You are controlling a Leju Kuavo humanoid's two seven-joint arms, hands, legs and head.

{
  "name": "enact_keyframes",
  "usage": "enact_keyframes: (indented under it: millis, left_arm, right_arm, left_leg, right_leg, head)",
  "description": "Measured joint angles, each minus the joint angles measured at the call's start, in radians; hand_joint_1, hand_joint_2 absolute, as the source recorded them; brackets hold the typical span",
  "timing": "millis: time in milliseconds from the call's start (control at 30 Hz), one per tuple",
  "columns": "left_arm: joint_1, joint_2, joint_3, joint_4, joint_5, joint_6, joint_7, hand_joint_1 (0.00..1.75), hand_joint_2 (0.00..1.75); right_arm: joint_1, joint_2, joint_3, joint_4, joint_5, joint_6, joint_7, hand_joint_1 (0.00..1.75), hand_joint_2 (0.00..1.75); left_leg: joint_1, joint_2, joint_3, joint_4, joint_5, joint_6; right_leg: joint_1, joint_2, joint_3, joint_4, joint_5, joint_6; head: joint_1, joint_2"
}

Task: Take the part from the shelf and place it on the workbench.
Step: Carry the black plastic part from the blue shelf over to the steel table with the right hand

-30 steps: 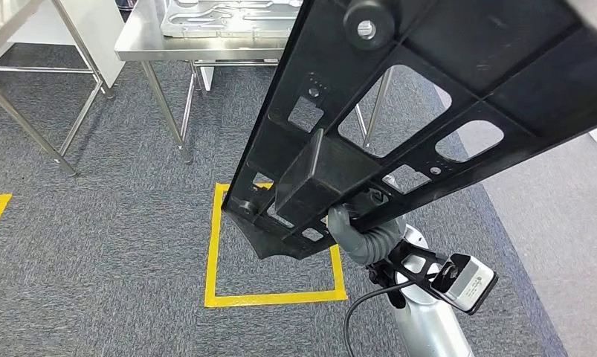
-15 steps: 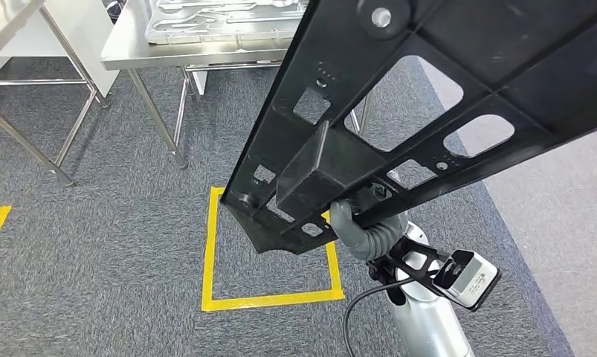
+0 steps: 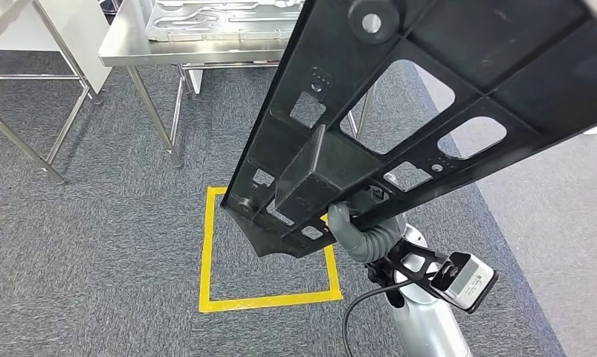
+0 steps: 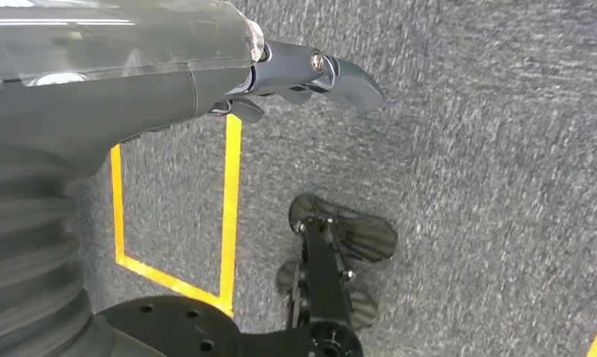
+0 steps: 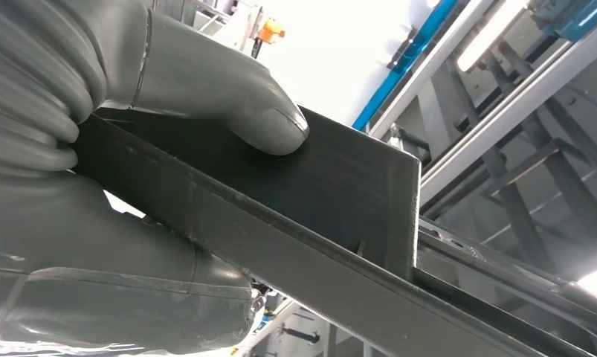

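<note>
The part [image 3: 503, 59] is a long black plastic frame with ribs and several cutouts. It slants up across the head view from low centre to the upper right. My right hand [image 3: 351, 227] grips its lower end from beneath. In the right wrist view the thick grey thumb of that hand [image 5: 176, 82] presses on a flat black wall of the part [image 5: 340, 193]. My left hand [image 4: 310, 71] hangs over the grey carpet with its dark fingers stretched out and nothing in them. The steel workbench [image 3: 191, 50] stands ahead at the upper left.
A silvery moulded tray [image 3: 221, 18] lies on the workbench. Another steel table frame [image 3: 27, 141] stands at the far left. A yellow tape square [image 3: 204, 253] marks the carpet in front of the workbench legs [image 3: 155, 119]. Lighter grey floor [image 3: 563, 216] runs along the right.
The whole view has shifted a little, so the workbench and tape square sit slightly further left in the picture. The part stays in my right hand's grip at the same slant.
</note>
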Motion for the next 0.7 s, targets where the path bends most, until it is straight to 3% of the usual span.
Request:
enact_keyframes:
  millis: [33,67,100,167,233,300,400,467,533,567,600,633,700]
  left_arm:
    - [0.000,0.000,0.000,0.000,0.000,-0.001,0.000,0.00,1.75]
    - [0.000,0.000,0.000,0.000,0.000,-0.001,0.000,0.00,1.75]
    - [0.000,0.000,0.000,0.000,-0.001,-0.002,0.000,0.00,1.75]
    - [0.000,0.000,0.000,0.000,-0.001,-0.002,0.000,0.00,1.75]
    - [0.000,0.000,0.000,0.000,-0.001,-0.002,-0.001,0.00,1.75]
    - [0.000,0.000,0.000,0.000,-0.001,-0.002,-0.001,0.00,1.75]
    - [-0.001,0.001,0.000,0.000,-0.001,-0.003,-0.002,0.00,1.75]
    - [-0.001,0.001,0.000,0.000,-0.001,-0.003,-0.002,0.00,1.75]
    - [0.002,0.001,0.000,0.000,-0.001,-0.003,-0.003,0.00,1.75]
    - [0.003,0.001,0.000,0.000,-0.001,-0.003,-0.003,0.00,1.75]
    - [0.004,0.002,0.000,0.000,-0.001,-0.003,-0.003,0.00,1.75]
    - [0.004,0.002,0.000,0.000,-0.001,-0.003,-0.003,0.00,1.75]
    - [0.004,0.002,0.000,0.000,-0.001,-0.003,-0.003,0.00,1.75]
  right_arm:
    - [0.003,0.000,0.000,0.000,0.000,0.000,0.000,1.75,1.75]
    - [0.005,0.000,0.000,0.000,0.000,0.000,0.000,1.75,1.75]
    - [0.006,0.000,0.000,0.000,0.000,0.000,0.000,1.75,1.75]
    - [0.006,0.000,0.000,0.000,0.001,0.000,0.000,1.75,1.75]
    - [0.003,0.000,0.000,0.000,0.001,0.000,0.000,1.75,1.75]
    - [0.002,0.000,0.000,0.000,0.002,0.001,0.000,1.75,1.75]
    - [0.001,0.002,0.000,-0.001,0.002,0.001,0.000,1.75,1.75]
    - [-0.001,0.005,-0.001,-0.002,0.003,0.001,0.000,1.75,1.75]
    - [-0.001,0.006,-0.001,-0.002,0.003,0.001,0.000,1.75,1.75]
    - [0.000,0.006,-0.001,-0.002,0.003,0.001,0.000,1.75,1.75]
    - [0.001,0.006,-0.001,-0.002,0.003,0.001,0.000,1.75,1.75]
    - [0.001,0.006,-0.001,-0.002,0.003,0.001,0.000,1.75,1.75]
    - [0.001,0.007,-0.001,-0.002,0.003,0.001,0.000,1.75,1.75]
  left_leg:
    - [0.000,0.001,-0.001,0.000,0.000,0.000]
    - [0.000,0.001,-0.001,0.000,-0.001,0.000]
    - [0.000,0.002,0.000,0.001,-0.002,0.000]
    - [0.000,0.001,0.006,0.001,-0.005,-0.004]
    - [-0.003,0.001,0.008,0.001,-0.009,-0.012]
    - [-0.005,0.002,0.007,0.000,-0.011,-0.024]
    - [-0.003,0.003,0.006,0.014,-0.025,-0.041]
    - [-0.001,0.002,-0.034,0.103,-0.072,-0.047]
    - [-0.001,0.001,-0.108,0.243,-0.127,-0.052]
    - [0.000,0.001,-0.137,0.289,-0.134,-0.053]
    - [0.000,0.001,-0.148,0.297,-0.121,-0.052]
    - [0.000,0.001,-0.137,0.261,-0.088,-0.051]
    - [-0.002,0.000,-0.076,0.121,-0.008,-0.042]
  right_leg:
    - [-0.002,-0.001,-0.032,0.062,-0.021,0.003]
    - [-0.003,-0.002,-0.050,0.096,-0.024,0.004]
    - [-0.005,-0.004,-0.049,0.089,-0.007,0.004]
    - [-0.007,-0.008,0.010,-0.037,0.066,0.000]
    - [-0.002,-0.013,0.069,-0.161,0.109,-0.010]
    - [0.004,-0.012,0.080,-0.191,0.108,-0.021]
    - [0.000,-0.008,0.087,-0.201,0.111,-0.039]
    - [-0.002,-0.009,0.099,-0.210,0.111,-0.051]
    - [0.001,-0.008,0.103,-0.211,0.106,-0.058]
    - [0.003,-0.007,0.105,-0.210,0.104,-0.060]
    - [0.005,-0.005,0.108,-0.209,0.101,-0.060]
    - [0.006,-0.003,0.113,-0.208,0.096,-0.059]
    - [0.009,0.000,0.126,-0.206,0.085,-0.055]
  head:
    - [0.000,0.000]
    - [0.000,0.000]
    - [0.000,0.000]
    - [0.000,0.000]
    - [0.000,0.000]
    - [0.000,0.000]
    - [0.000,0.000]
    - [0.000,0.000]
    - [0.000,0.000]
    - [0.000,0.000]
    - [0.000,0.000]
    - [0.000,0.000]
    - [0.000,0.000]
